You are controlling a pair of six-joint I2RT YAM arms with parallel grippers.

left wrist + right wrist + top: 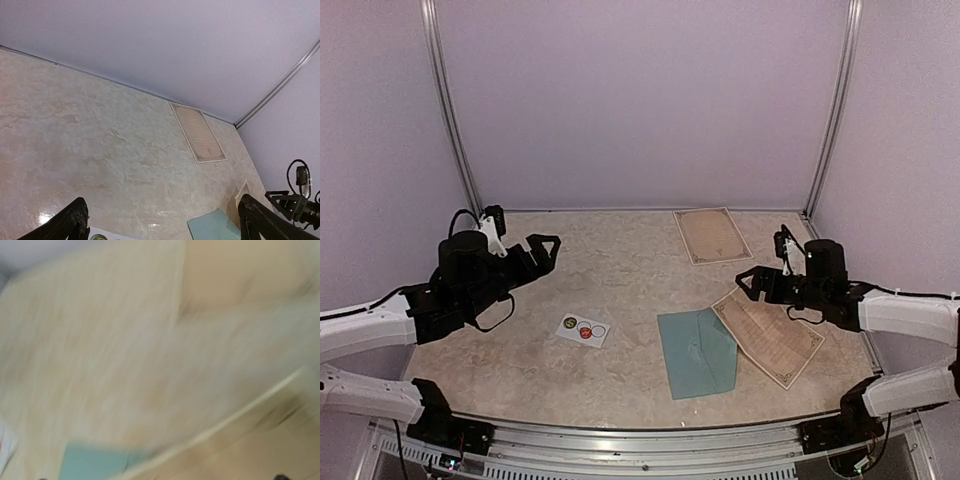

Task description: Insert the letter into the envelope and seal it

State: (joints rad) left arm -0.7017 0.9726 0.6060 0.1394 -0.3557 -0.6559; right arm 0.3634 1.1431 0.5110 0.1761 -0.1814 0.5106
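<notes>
The teal envelope (pixel 697 352) lies flat at the front middle of the table, also seen in the left wrist view (pixel 215 227) and as a blur in the right wrist view (pixel 92 462). A tan letter (pixel 768 336) with an ornate border lies askew against the envelope's right side. My right gripper (pixel 748 283) hovers open above that letter's far corner, holding nothing. My left gripper (pixel 545 250) hangs open and empty over the left of the table, its dark fingertips (pixel 70 225) spread wide. The right wrist view is motion-blurred.
A second tan bordered sheet (pixel 711 234) lies at the back right near the wall (pixel 197 132). A small white card with round stickers (pixel 584 328) sits left of the envelope. Pale walls and metal corner posts enclose the table.
</notes>
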